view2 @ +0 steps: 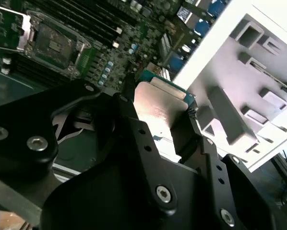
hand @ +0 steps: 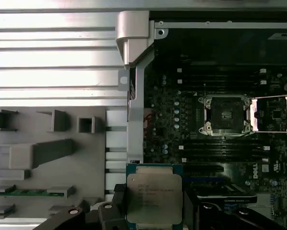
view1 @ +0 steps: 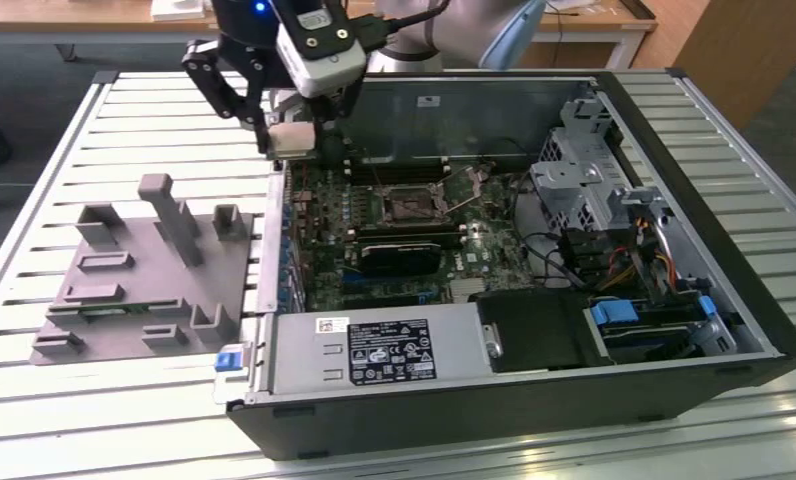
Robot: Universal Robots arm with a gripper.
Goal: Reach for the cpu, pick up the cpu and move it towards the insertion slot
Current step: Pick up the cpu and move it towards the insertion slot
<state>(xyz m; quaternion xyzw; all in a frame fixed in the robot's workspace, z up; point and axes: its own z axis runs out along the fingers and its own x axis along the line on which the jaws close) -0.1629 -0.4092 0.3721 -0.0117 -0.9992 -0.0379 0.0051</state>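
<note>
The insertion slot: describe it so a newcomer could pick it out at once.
Look inside the open computer case at the green board on its floor. Near the board's middle sits the insertion slot, a small square dark socket with a silvery frame. The memory slots beside it are long and narrow.

cpu (hand: 154,199): 1 | insertion slot (hand: 224,114): 1 | computer case (view1: 718,330): 1 | grey holder tray (view1: 131,300): 1
</note>
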